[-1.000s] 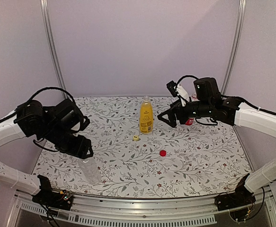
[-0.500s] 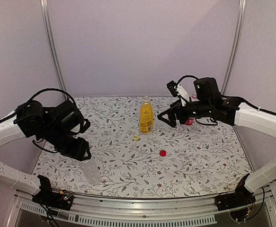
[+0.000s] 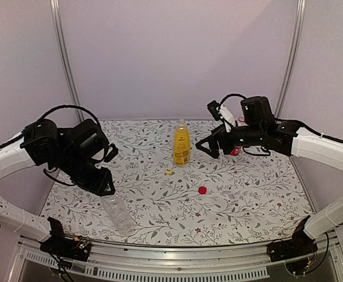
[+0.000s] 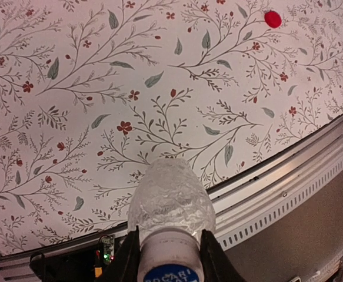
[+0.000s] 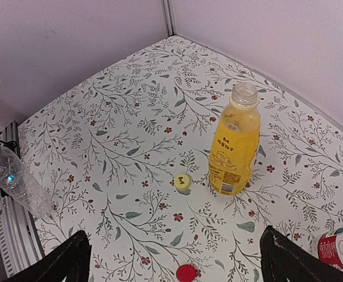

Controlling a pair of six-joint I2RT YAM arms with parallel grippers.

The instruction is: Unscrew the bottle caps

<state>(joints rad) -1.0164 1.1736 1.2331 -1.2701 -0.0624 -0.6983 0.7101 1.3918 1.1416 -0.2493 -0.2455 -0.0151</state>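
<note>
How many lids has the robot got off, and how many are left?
Two look done: the yellow cap lies beside the open yellow bottle, and the red cap lies loose on the table. In hand: the left gripper is shut around the clear bottle just below its blue cap, which is still on. That blue cap is the only one left.

Floral tablecloth (image 3: pixel 247 194) — grey metal rail (image 3: pixel 177 258)
</note>
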